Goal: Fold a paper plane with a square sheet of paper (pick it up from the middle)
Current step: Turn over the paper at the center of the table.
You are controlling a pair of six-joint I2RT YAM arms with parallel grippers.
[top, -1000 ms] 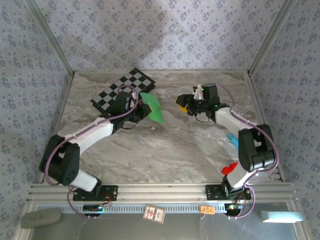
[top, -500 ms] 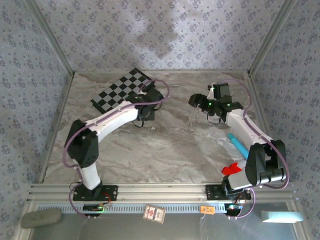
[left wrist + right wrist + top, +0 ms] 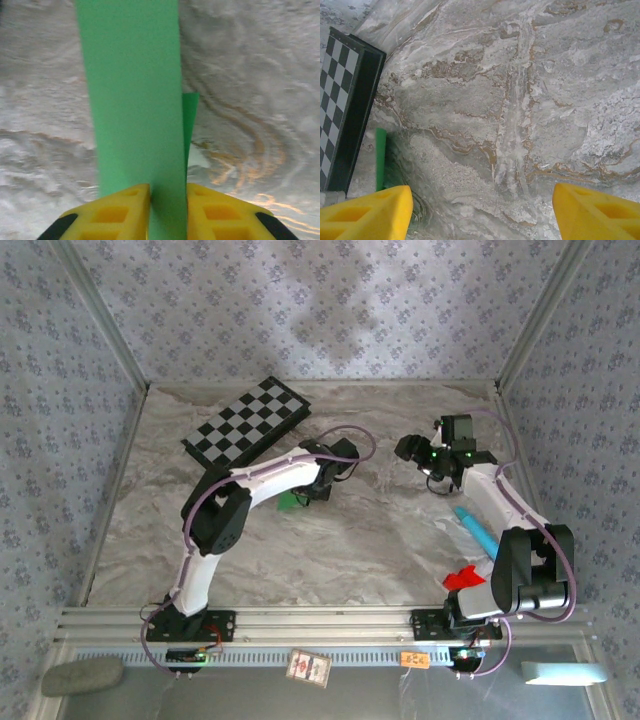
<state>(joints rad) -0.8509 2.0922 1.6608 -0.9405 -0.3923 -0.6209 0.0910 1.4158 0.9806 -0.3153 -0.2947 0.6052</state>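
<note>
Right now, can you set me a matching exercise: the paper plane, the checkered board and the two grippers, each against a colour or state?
1. the paper plane
2. checkered board
3. left gripper
4. right gripper

A. fingers wide apart, nothing between them
B. bright green
C. black and white squares
D. fingers close together, green paper in the gap

Pairs: 1-B, 2-C, 3-D, 4-A
</note>
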